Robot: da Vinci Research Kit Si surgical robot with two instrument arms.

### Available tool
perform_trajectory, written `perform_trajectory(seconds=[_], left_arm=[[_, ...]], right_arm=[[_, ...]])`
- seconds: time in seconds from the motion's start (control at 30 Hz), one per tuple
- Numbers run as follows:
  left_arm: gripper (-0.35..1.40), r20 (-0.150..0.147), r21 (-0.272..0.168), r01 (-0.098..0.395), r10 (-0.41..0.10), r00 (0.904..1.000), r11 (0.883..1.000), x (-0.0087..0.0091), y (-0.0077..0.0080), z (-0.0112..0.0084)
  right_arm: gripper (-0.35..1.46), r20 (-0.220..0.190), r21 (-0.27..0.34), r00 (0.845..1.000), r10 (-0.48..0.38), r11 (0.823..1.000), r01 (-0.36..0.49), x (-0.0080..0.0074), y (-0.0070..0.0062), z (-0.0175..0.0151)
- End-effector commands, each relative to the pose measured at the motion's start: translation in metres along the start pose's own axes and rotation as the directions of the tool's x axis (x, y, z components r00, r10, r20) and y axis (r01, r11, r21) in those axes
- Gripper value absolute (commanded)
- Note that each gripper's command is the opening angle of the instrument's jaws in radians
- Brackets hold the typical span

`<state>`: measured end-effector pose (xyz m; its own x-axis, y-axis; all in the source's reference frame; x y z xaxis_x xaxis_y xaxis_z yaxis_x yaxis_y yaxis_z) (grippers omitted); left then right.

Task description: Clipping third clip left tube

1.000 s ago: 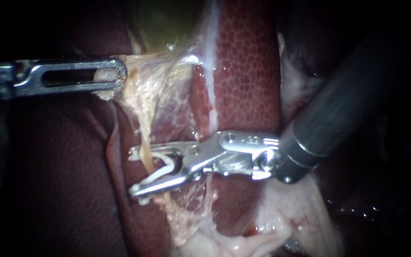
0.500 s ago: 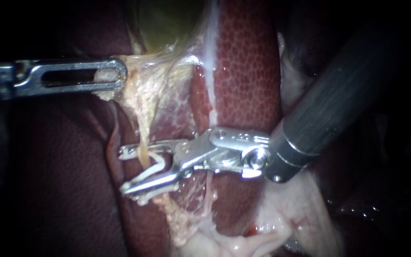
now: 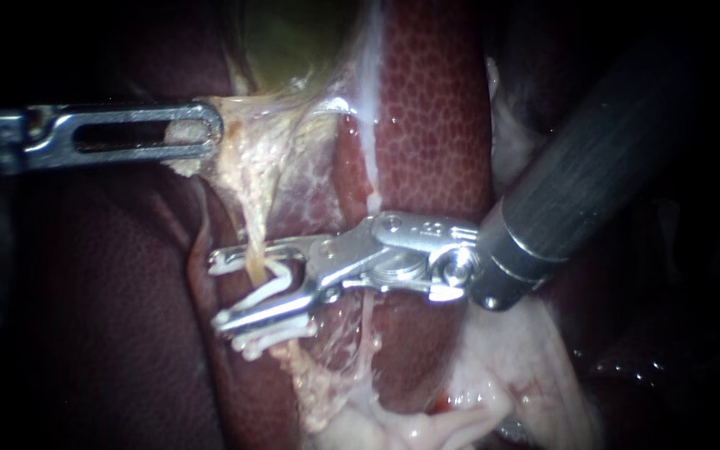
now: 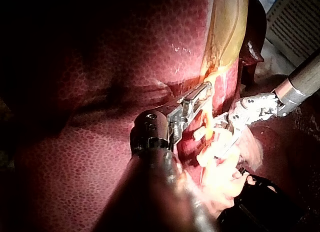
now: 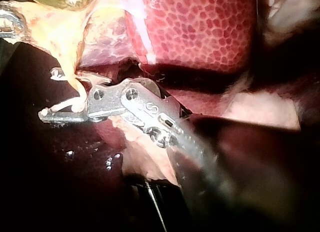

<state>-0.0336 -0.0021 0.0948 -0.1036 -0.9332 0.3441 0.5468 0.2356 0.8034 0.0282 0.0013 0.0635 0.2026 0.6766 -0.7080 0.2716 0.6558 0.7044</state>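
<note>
A thin yellowish tube [image 3: 252,250] runs down from the gallbladder [image 3: 293,42] across the dark liver [image 3: 127,317]. My right instrument [image 3: 220,292] comes in from the upper right. Its jaws stand apart on either side of this tube and carry a white V-shaped clip [image 3: 275,283] between them. In the right wrist view the clip [image 5: 65,106] sits against the tube [image 5: 75,85] inside the right instrument [image 5: 50,92]. My left instrument [image 3: 197,133] comes in from the left, its slotted jaws shut on pale tissue below the gallbladder, pulling it taut. The left wrist view shows the left instrument [image 4: 202,95] gripping it.
A mottled red liver lobe [image 3: 435,125] lies behind the right instrument's wrist. Pale fatty tissue [image 3: 493,392] bulges below its shaft. A second thin strand [image 3: 367,321] runs down to the right of the clipped tube. A small white piece [image 3: 252,344] shows just under the lower jaw.
My right instrument has slid a little to the left along the tube's level, and its jaws with the clip stand slightly closer together. The left instrument has held still.
</note>
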Motion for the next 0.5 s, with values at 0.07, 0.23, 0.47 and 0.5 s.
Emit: perform_trajectory(seconds=[0.07, 0.23, 0.47, 0.5], left_arm=[[-0.15, -0.001, 0.001, -0.001, 0.001, 1.0, 1.0, 0.0, 0.0, 0.0], [-0.15, -0.001, 0.0, -0.001, 0.001, 1.0, 1.0, 0.0, 0.0, 0.0], [-0.15, 0.0, 0.0, -0.001, 0.001, 1.0, 1.0, 0.0, 0.0, 0.0], [-0.15, 0.0, 0.0, -0.001, 0.001, 1.0, 1.0, 0.0, 0.0, 0.0]], right_arm=[[0.16, -0.003, 0.001, 1.0, -0.001, 1.0, 0.001, -0.0002, 0.0001, -0.0002], [-0.08, -0.002, 0.004, 1.0, -0.002, 1.0, 0.002, -0.0004, -0.0001, -0.0004], [-0.35, 0.026, 0.021, 1.0, -0.002, 1.0, 0.002, -0.0003, -0.0003, -0.0005], [-0.35, 0.029, 0.021, 1.0, -0.002, 1.0, 0.002, -0.0003, -0.0003, -0.0005]])
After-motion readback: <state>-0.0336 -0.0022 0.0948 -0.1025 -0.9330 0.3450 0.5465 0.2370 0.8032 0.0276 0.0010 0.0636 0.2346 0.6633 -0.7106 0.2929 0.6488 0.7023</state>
